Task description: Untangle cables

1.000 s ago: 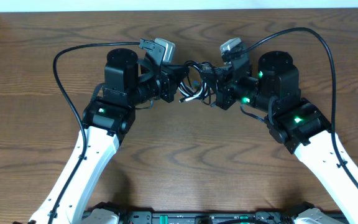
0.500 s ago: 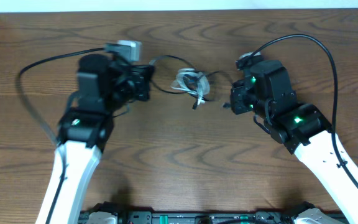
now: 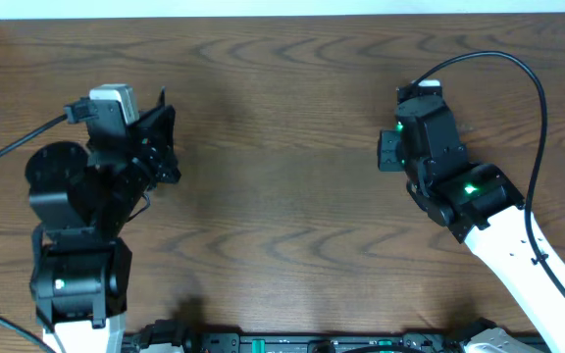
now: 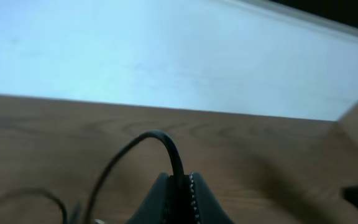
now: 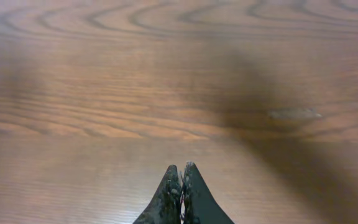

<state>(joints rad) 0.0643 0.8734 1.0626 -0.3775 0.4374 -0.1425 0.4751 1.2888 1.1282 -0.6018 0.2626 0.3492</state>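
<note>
Black cable (image 4: 143, 140) is being pinched in the closed left gripper (image 4: 180, 180), white cable being seen nowhere; right gripper (image 5: 180, 171) is being held shut, empty, above table (image 5: 104, 93); pull-apart step judged ongoing, finding white cable needed next

the left claw (image 3: 158, 137) has been swung far out to the left of the worktop (image 3: 282, 206), with the black cable (image 4: 143, 140) carried off from the middle, pinched in it. the right claw (image 5: 182, 186) has been drawn back rightward.
</note>
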